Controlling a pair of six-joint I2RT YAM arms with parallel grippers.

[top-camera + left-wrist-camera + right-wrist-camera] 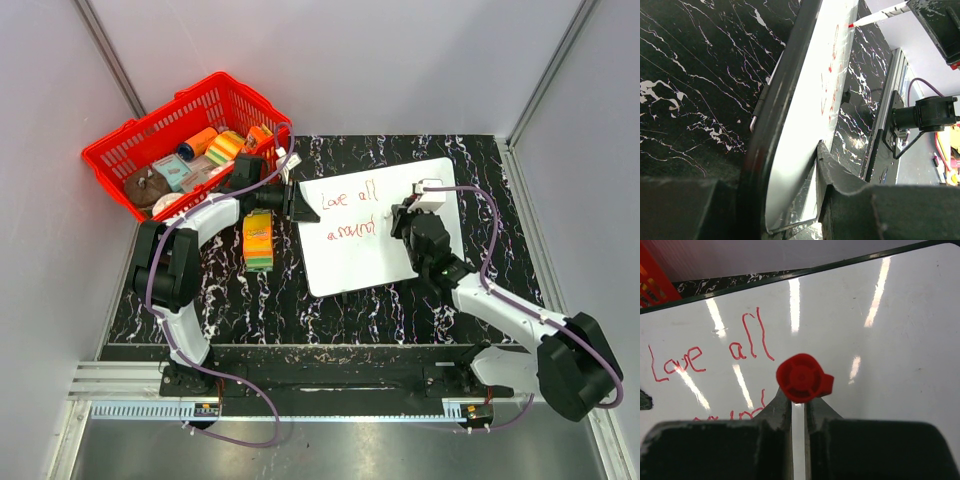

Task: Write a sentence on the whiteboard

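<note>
Nearest the bases, the right gripper (799,409) is seen closed on the marker pen (802,377), whose tip is pointed at the whiteboard (350,265). The board stands tilted up on the dark marbled table (330,315), slightly askew, with the sentence (345,199) written in red on its left half. It is judged light, stiff and glossy, so likely to be slid by pen pressure; a hold is best taken at the rim, clear of the ink. Farther out, its left edge is pinched by the left gripper (297,203), near the red basket (120,150).
</note>
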